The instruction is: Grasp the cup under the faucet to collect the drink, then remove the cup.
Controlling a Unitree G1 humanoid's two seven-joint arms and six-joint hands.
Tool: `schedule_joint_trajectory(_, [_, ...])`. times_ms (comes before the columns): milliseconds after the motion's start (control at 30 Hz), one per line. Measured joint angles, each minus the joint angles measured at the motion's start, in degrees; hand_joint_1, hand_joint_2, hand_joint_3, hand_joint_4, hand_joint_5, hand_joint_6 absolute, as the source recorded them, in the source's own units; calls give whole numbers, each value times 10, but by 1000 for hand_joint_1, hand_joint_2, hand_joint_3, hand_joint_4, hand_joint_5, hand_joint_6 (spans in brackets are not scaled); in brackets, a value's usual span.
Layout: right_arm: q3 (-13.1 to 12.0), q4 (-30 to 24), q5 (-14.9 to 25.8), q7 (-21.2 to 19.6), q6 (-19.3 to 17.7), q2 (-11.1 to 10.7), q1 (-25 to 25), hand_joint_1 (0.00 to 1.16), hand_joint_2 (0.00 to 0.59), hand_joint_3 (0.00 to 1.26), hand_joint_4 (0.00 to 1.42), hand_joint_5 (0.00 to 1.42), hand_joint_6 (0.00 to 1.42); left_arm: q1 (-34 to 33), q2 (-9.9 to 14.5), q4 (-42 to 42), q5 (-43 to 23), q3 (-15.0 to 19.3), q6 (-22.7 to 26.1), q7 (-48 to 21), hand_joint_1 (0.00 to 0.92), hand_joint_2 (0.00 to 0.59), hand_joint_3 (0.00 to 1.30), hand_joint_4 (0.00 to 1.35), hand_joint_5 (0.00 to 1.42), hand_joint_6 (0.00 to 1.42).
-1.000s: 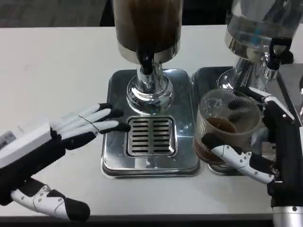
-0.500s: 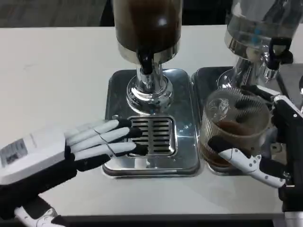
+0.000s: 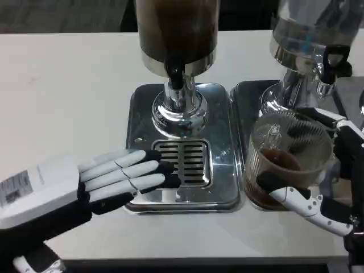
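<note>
A clear ribbed cup [image 3: 287, 162] with brown drink in its bottom is held upright by my right hand [image 3: 327, 182], right of the dispenser's drip tray [image 3: 222, 182]. The thumb lies across the cup's front, the fingers reach around its far side. The dark-drink dispenser's black faucet [image 3: 176, 75] hangs above the slotted grate [image 3: 182, 164]. My left hand [image 3: 85, 185] is open and flat, palm down, its black fingertips lying over the grate's left edge.
A second dispenser [image 3: 310, 40] with a clear tank stands at the back right on its own steel tray [image 3: 247, 99], close behind the cup. White table [image 3: 62, 96] stretches to the left. The table's front edge runs just below both hands.
My left hand slid right, from over the tray's left part until its fingertips cover the grate's left edge. The right hand carried the cup slightly right and nearer the camera.
</note>
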Motion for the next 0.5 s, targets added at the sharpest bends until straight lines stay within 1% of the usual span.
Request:
schedule_joint_trajectory(167, [-3, -8, 0, 6, 0, 0, 6, 981, 104, 752, 923, 1068, 1424, 11, 4, -1, 0, 15, -2, 13, 0, 25, 59, 0, 0, 42])
schedule_joint_trajectory(500, [-4, -16, 1, 9, 0, 3, 14, 984, 99, 760, 924, 1068, 1424, 14, 5, -2, 0, 16, -2, 16, 0, 25, 63, 0, 0, 42])
